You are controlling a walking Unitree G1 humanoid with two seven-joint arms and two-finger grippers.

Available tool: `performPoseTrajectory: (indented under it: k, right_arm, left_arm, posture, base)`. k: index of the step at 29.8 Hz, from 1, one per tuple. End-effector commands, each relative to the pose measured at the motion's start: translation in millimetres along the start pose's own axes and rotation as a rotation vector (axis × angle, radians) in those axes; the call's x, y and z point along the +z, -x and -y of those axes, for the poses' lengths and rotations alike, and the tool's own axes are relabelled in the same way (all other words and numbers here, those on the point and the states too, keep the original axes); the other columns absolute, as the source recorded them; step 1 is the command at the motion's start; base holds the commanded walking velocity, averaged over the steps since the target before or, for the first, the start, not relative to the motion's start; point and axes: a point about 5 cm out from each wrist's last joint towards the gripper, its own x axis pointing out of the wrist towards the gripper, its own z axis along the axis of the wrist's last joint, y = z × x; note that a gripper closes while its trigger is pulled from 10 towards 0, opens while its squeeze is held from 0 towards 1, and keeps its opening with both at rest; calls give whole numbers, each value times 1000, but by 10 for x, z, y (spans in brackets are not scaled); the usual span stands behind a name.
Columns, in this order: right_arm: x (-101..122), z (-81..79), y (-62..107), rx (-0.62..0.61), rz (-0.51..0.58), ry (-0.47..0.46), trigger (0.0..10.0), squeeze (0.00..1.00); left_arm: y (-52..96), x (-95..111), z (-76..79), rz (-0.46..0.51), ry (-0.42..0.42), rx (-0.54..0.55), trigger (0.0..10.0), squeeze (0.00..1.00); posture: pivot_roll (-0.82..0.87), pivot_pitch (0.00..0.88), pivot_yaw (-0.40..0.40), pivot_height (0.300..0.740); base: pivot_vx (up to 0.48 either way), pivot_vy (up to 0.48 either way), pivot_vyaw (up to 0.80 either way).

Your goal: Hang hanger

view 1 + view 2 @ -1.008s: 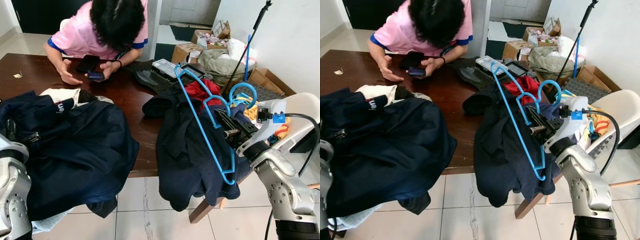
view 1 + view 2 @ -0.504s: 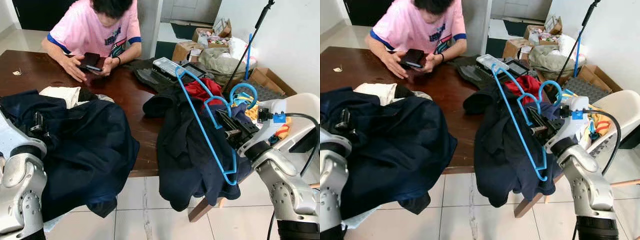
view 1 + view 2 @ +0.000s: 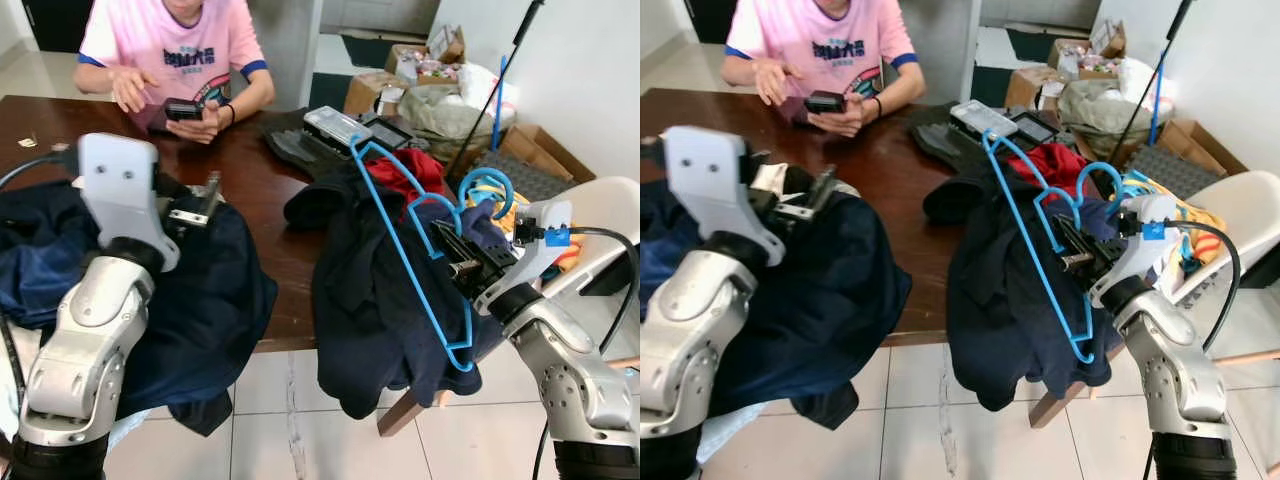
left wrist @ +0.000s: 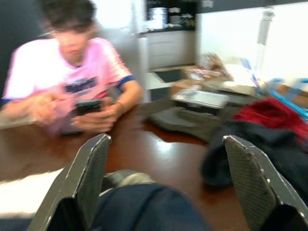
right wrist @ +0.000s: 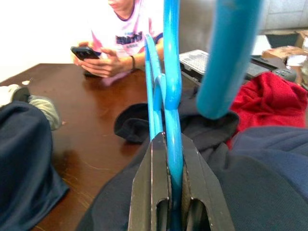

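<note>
Clothes-strewn dark wooden table (image 3: 250,190), tiled floor (image 3: 290,420).

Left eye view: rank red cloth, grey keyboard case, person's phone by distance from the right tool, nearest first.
From the right tool, shut on the blue hanger:
1. Red cloth, just beyond it on the dark clothes pile.
2. Grey keyboard case, farther back on the table.
3. Phone, at the far side, in the person's hands.
</note>
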Motion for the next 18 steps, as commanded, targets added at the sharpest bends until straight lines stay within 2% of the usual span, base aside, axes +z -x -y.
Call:
performPoseTrajectory:
  k: [1, 2, 3, 5, 6, 7, 9, 10, 13, 18]
  right_arm:
    - [-24, 41, 32, -21, -2, 1, 10000, 0]
    - [-24, 41, 32, -21, -2, 1, 10000, 0]
    - [-34, 39, 33, -23, -4, 1, 10000, 0]
    - [-34, 39, 33, -23, -4, 1, 10000, 0]
    - [-44, 34, 34, -24, -5, 0, 10000, 0]
    - [-51, 26, 31, -23, -5, -1, 10000, 0]
    - [-51, 26, 31, -23, -5, -1, 10000, 0]
    - [-53, 22, 25, -22, -4, -2, 10000, 0]
    - [-52, 19, 21, -20, -3, -1, 10000, 0]
    - [-48, 7, 8, -14, 1, -2, 10000, 0]
  left_arm:
    - [-43, 103, 43, 36, -65, -50, 10000, 1000]
    - [-43, 103, 43, 36, -65, -50, 10000, 1000]
    - [-77, 155, 6, 45, -101, -34, 10000, 1000]
    - [-77, 155, 6, 45, -101, -34, 10000, 1000]
    - [-106, 187, -74, 41, -143, 9, 10000, 0]
    - [-116, 168, -173, 17, -176, 59, 10000, 0]
    - [-116, 168, -173, 17, -176, 59, 10000, 0]
    - [-118, 138, -245, -8, -196, 97, 10000, 0]
    - [-118, 118, -281, -19, -202, 116, 10000, 0]
    - [-137, 159, -252, 7, -221, 98, 10000, 0]
  posture:
    - [95, 137, -89, 740]
    - [95, 137, -89, 740]
    - [95, 137, -89, 740]
    - [95, 137, -89, 740]
    - [94, 132, -82, 740]
    - [95, 126, -79, 740]
    - [95, 126, -79, 740]
    - [93, 125, -78, 740]
    - [93, 125, -78, 740]
    - [93, 119, -76, 740]
  base:
    - [0, 0, 0]
    - [0, 0, 0]
    - [0, 0, 0]
    - [0, 0, 0]
    - [0, 0, 0]
    - [0, 0, 0]
    - [0, 0, 0]
    - [0, 0, 0]
    - [0, 0, 0]
    - [334, 0, 0]
